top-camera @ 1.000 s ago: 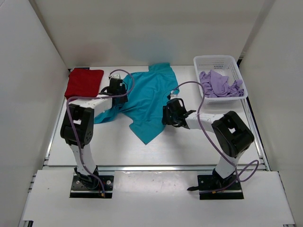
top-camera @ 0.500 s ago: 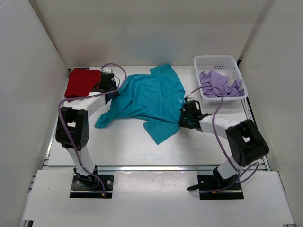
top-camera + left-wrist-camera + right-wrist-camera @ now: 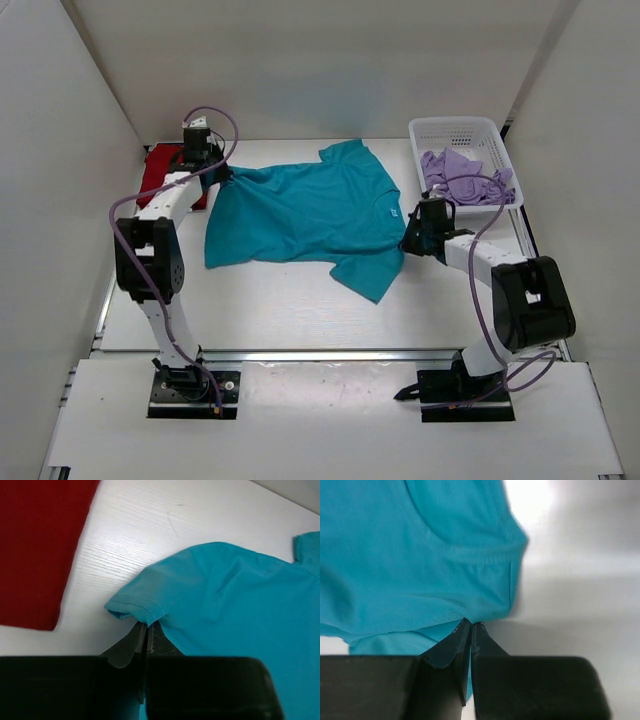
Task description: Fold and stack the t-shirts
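The teal-blue t-shirt (image 3: 300, 215) lies spread across the middle of the table. My left gripper (image 3: 222, 174) is shut on its far-left corner, a hemmed edge (image 3: 142, 612) in the left wrist view. My right gripper (image 3: 407, 235) is shut on the shirt's right edge near the collar (image 3: 465, 560). The deep red t-shirt (image 3: 165, 172) lies folded at the far left, partly hidden by my left arm; it also shows in the left wrist view (image 3: 35, 550). The pale lavender t-shirt (image 3: 462, 178) sits crumpled in the basket.
The white mesh basket (image 3: 452, 128) stands at the far right corner. White walls close in the table on the left, back and right. A metal rail runs along the table's near edge (image 3: 320, 352).
Both grippers have moved outward and apart, left arm to the far left, right arm to the right. The teal shirt has been pulled from a bunched shape into a flatter spread.
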Motion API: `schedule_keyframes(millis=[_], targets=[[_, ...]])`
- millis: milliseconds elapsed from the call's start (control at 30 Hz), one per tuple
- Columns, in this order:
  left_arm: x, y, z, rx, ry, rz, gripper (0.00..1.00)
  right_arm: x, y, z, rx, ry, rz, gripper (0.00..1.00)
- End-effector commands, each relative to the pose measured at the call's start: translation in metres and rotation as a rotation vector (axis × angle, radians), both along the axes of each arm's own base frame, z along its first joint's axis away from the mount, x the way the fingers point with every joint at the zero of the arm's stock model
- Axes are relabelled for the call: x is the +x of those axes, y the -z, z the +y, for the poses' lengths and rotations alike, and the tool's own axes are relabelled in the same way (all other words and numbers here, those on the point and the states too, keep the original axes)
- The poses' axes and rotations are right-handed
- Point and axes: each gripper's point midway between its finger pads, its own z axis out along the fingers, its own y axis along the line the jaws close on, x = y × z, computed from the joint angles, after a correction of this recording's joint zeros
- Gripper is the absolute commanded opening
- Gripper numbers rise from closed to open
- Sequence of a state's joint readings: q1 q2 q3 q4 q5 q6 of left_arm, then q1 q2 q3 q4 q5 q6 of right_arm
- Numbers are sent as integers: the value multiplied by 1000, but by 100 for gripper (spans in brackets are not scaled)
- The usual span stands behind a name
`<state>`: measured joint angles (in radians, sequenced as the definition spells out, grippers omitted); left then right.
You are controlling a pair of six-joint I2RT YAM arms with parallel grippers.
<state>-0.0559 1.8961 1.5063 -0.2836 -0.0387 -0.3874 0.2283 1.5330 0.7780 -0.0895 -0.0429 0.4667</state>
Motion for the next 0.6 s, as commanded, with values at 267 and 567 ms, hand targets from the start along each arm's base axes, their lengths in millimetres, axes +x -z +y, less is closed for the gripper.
schedule_keyframes(millis=[267,567], targets=[[20,-12,10,-20,-3,-19,78,62,-49,-9,-33,77,-116,33],[-83,-17,-22,-148,88,-16,42,-17,-68,32,-2,-35,-224,50]])
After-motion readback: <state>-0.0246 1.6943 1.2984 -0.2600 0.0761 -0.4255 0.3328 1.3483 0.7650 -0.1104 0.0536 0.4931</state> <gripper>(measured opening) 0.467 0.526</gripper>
